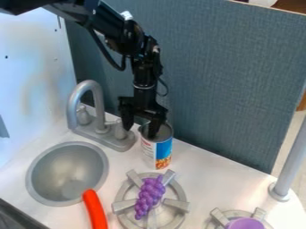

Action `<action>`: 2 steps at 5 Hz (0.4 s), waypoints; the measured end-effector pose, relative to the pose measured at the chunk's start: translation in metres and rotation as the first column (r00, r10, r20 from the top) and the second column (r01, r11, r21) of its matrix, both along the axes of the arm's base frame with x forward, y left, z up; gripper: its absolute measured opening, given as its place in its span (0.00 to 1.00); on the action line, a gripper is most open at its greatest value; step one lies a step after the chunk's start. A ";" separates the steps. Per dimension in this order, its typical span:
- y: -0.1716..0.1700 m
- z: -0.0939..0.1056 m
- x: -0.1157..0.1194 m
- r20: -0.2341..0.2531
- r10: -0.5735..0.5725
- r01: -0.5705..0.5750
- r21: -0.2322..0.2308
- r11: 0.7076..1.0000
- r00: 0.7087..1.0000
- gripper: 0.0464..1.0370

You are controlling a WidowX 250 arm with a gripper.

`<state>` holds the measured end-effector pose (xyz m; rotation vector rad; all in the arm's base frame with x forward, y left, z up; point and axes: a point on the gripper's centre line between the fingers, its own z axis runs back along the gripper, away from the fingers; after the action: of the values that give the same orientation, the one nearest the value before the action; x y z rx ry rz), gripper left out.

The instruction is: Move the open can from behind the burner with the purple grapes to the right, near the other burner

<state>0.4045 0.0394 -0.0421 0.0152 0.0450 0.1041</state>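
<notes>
Camera view, left to right: a round grey sink basin (62,172) is set in the white tabletop (218,172), with a grey curved faucet (90,87) behind it. A smooth orange-red curved object (94,208) lies at the basin's near right edge; its lower end is cut off by the frame. The black two-finger gripper (140,131) hangs beside the faucet, over an open-topped cylindrical metal can (156,152) with a white, blue and red-yellow label. Its fingers (155,129) are apart: one is outside the can's left rim, the other reaches into its mouth. No closed hold on the rim is seen; whether either finger touches the wall cannot be told. The can stands upright behind a grey burner (177,203), on which lies a purple bunch of toy grapes (149,197). Further right, a purple round item (244,223) sits on a second grey burner (219,217), with a grey upright post (291,165) beyond. Assessment: the work in hand appears to be at the stage of placing fingers about the can's wall; a sound hold would call for that wall squarely between them, clear of the faucet. Labelling: coloured print is present on the can, not transcribed; no other writing can be read.
</notes>
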 end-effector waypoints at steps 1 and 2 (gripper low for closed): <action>-0.003 -0.003 0.000 0.000 0.013 -0.013 -0.016 1.000 1.000 0.96; -0.015 -0.005 -0.002 0.010 0.039 -0.038 -0.074 0.997 0.999 0.96</action>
<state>0.4029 0.0246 -0.0472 -0.0605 0.0378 0.1410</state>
